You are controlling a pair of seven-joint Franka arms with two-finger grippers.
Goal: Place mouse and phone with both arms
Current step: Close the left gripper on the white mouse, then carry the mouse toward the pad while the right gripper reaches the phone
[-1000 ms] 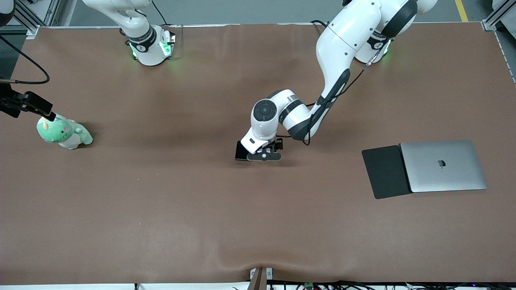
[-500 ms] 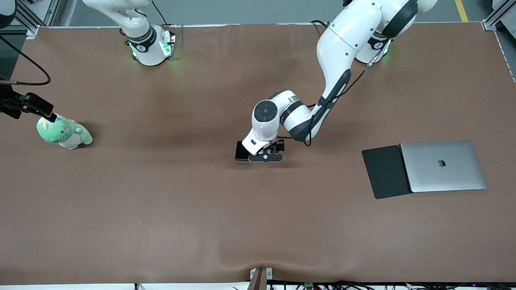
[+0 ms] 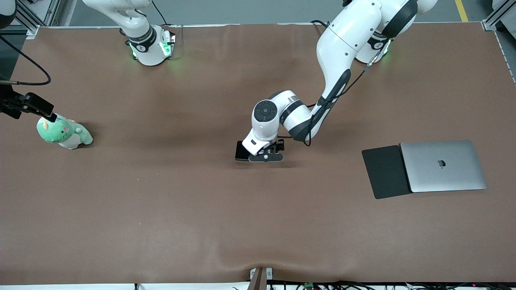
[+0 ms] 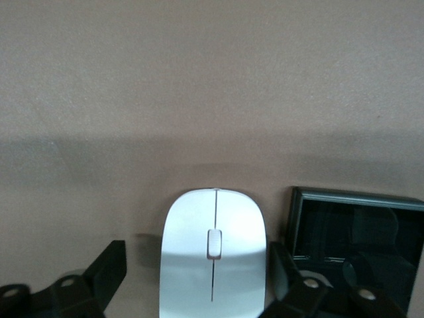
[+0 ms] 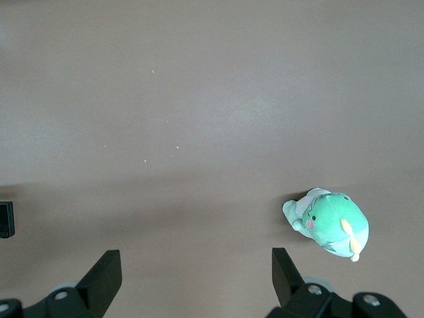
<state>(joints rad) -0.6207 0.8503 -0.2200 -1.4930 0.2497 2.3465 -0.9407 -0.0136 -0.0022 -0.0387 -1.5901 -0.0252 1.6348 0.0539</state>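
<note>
The white mouse [image 4: 213,255] lies on the brown table mat, with the black phone [image 4: 358,242] close beside it. My left gripper [image 4: 197,260] is low over the mouse, open, with a finger on each side; one finger [image 4: 281,264] stands between mouse and phone. In the front view the left gripper [image 3: 265,155] hides the mouse, and only an edge of the phone [image 3: 241,152] shows. My right gripper [image 3: 47,114] hangs open and empty over the green plush toy [image 3: 63,133] at the right arm's end of the table; it shows in the right wrist view [image 5: 197,265].
A closed silver laptop [image 3: 443,165] lies partly on a flat black mouse pad [image 3: 385,172] toward the left arm's end of the table. The plush toy also shows in the right wrist view [image 5: 329,224].
My left gripper has shifted very slightly over the mouse and phone. The right arm has not moved.
</note>
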